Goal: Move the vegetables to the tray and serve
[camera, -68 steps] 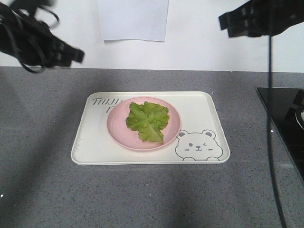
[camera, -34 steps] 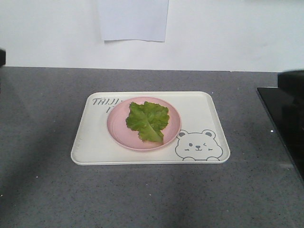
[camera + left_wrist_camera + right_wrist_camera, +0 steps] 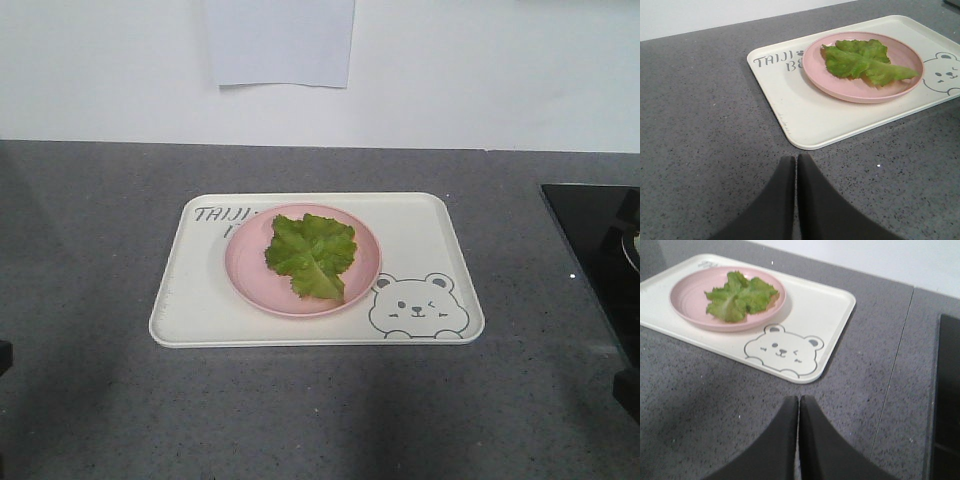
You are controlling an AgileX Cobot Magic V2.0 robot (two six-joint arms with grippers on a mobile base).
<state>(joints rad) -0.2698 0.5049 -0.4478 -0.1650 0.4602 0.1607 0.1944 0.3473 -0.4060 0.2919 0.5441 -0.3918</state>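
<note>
Exterior front-facing view: you have the lettuce leaf [image 3: 312, 256] lying flat on the round pink plate [image 3: 246, 268], and the plate sits on the cream tray [image 3: 418, 232] in the middle of the grey worktop [image 3: 90, 250]. A second ago both arms reached in at the top corners of this view; half a second ago only dark slivers showed at the edges; now neither claw appears here beyond dark scraps at the bottom corners. Leaf, plate and tray have not shifted.

Left wrist-mounted view: your left claw [image 3: 796, 165] is pressed shut and holds nothing, hanging over bare worktop just short of the tray's near corner. From here the leaf looks thin, limp and very light; expect it to fold and tear under a hard squeeze. The pale central rib is probably the stiffest part, so pinch there or across a thick crinkled edge. If you mean to carry the whole tray, its raised rim is the obvious hold, though the smooth plastic may be slippery and the plate could slide on it.

Right wrist-mounted view: your right claw [image 3: 799, 405] is likewise closed and empty, over the worktop near the bear drawing [image 3: 782, 351] at the tray's corner, well apart from the leaf.
</note>
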